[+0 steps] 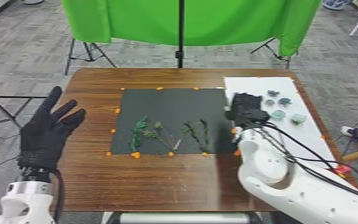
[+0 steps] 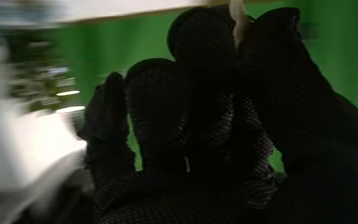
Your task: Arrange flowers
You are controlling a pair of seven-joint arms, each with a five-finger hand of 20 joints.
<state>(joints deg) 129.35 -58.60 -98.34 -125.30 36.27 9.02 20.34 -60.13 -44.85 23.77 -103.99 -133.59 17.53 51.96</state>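
In the head view my right hand is over the border between the dark mat and the white sheet. The right wrist view has my right hand with a pale thin stem pinched between thumb and finger; its flower cannot be made out. Green sprigs lie on the mat's near half, with pale stems among them. Several pale green flower heads rest on the white sheet. My left hand is open, left of the mat.
Small orange pieces line the mat's edges. The brown table extends around the mat. Behind it hangs a green cloth on stands. Cables run along my right forearm, which crosses the near right part of the table.
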